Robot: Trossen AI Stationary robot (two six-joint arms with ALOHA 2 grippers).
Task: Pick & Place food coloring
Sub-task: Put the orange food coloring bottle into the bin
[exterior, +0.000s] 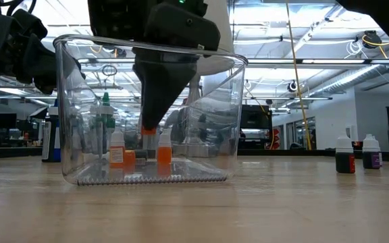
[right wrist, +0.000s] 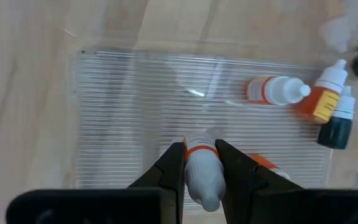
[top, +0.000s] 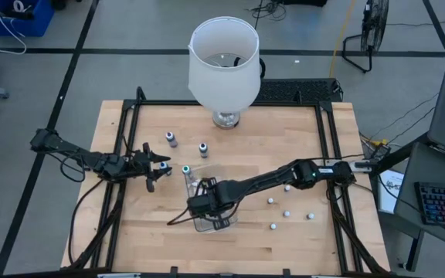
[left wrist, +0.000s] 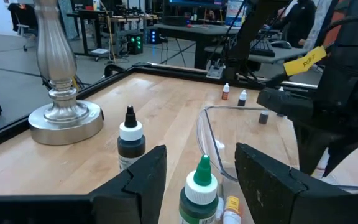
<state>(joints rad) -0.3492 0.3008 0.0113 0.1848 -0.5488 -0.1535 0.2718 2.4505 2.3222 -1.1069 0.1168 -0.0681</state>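
Note:
The food coloring bottles are scattered over the wooden table, and some lie in the clear tray [top: 221,222]. My right gripper [right wrist: 201,147] reaches down into the tray [exterior: 235,121] and is shut on a white bottle with an orange collar [right wrist: 204,177]. Three more orange-and-white bottles [right wrist: 278,91] and a dark green one [right wrist: 335,129] lie on the tray floor. My left gripper [left wrist: 201,150] is open at the tray's left. Beyond its fingertips is a green-capped bottle [left wrist: 199,190] that stands upright on the table [top: 185,169]. My right gripper pinches the white bottle's body [right wrist: 205,180] between its two fingers, coming from above and pointing down into the tray. The orange collar [right wrist: 199,150] sticks out past the fingertips toward the tray floor. In the low view the orange end [exterior: 148,128] sits above the floor.
A big white lampshade lamp [top: 222,62] stands at the far edge, its metal base [left wrist: 64,118] near my left gripper. Two dark bottles [top: 171,138] [top: 203,147] stand behind the tray. Several white-capped bottles [top: 287,213] are spread right of it. A black frame rims the table.

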